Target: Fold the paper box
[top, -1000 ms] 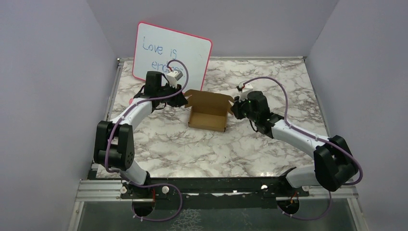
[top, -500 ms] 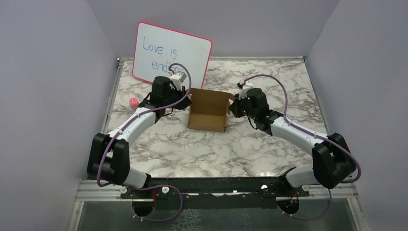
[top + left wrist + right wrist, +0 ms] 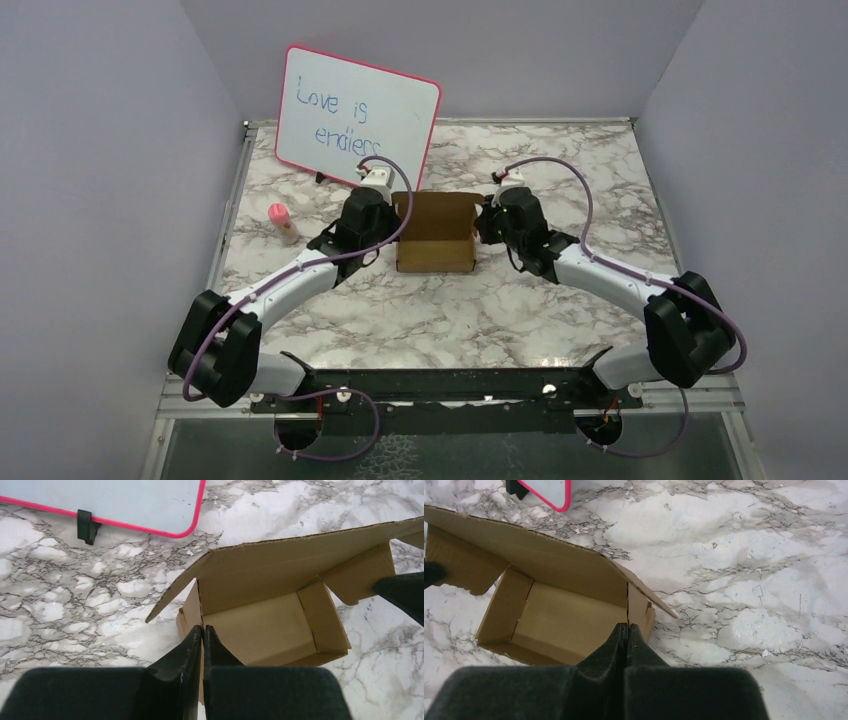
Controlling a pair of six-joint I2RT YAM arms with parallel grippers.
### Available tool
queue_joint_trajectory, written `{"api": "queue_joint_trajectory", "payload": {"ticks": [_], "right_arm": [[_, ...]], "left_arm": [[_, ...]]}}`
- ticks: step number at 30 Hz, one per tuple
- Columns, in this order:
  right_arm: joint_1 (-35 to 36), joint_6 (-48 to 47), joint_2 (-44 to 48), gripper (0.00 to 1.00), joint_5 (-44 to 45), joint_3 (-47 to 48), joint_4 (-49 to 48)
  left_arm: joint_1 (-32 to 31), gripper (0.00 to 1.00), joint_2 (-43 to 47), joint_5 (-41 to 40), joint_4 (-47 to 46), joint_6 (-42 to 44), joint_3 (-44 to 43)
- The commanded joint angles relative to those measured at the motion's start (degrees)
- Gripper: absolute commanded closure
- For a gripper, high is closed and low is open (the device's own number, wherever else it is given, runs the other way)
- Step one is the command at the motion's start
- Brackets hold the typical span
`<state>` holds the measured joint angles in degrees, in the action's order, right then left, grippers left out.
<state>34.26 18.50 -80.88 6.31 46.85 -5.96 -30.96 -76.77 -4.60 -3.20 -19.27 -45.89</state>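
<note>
Cardboard in plain brown makes up the paper box [image 3: 436,232], which is set on the marble-patterned table [image 3: 600,170] about midway between its left and right edges and closer to its far edge than to its near one. The box is open at the top, with its floor exposed and its wide lid flap raised along the far side; a smaller side flap is seen sticking out at each end of that lid. The left gripper [image 3: 392,222] is closed to a thin slit on the top edge of the box's left wall, as seen from the left wrist. The right gripper [image 3: 482,222] is pressed together on the top edge of the right wall, so the box is held from both sides at once. A pink-framed whiteboard [image 3: 355,115] with "Love is endless" written in blue is propped upright near the far left corner, just beyond the box. A small pink-capped tube [image 3: 283,223] is stood near the table's left edge, well apart from the box.
</note>
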Motion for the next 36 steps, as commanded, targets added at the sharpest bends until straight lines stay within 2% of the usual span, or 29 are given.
{"api": "queue_joint_trajectory", "payload": {"ticks": [1, 11, 19, 30, 31, 33, 34, 36], "right_arm": [[3.82, 1.36, -2.54, 0.99, 11.36, 2.94, -1.21], [9.52, -0.98, -8.39, 0.99, 28.07, 5.56, -4.32], [10.35, -0.24, -11.52, 0.99, 34.47, 8.79, -5.10], [12.85, 1.51, -11.87, 0.99, 39.39, 6.00, -8.01], [12.80, 1.24, -11.99, 0.99, 39.33, 5.65, -8.48], [12.85, 0.94, -12.05, 0.99, 39.29, 5.37, -8.69], [12.85, 0.73, -11.90, 0.99, 38.96, 5.13, -8.80], [12.85, -0.28, -11.53, 0.99, 38.34, 4.38, -10.09]], "left_arm": [[-1.82, 0.94, 0.50, -11.57, -4.39, -2.48, 0.75], [-3.81, 0.94, -1.08, -17.13, -8.37, -1.50, 1.82], [-4.77, 0.95, -2.15, -19.46, -13.42, -2.07, 3.99], [-8.66, 0.95, -3.47, -25.06, -16.27, -4.15, 5.65], [-8.63, 0.92, -3.38, -25.91, -16.51, -2.41, 5.53], [-7.05, 0.78, -2.48, -26.45, -16.59, 0.98, 5.23], [-4.95, 0.73, -1.66, -23.97, -16.83, 1.92, 5.19], [1.18, 0.66, -0.27, -13.56, -19.65, 2.48, 6.05]]}}
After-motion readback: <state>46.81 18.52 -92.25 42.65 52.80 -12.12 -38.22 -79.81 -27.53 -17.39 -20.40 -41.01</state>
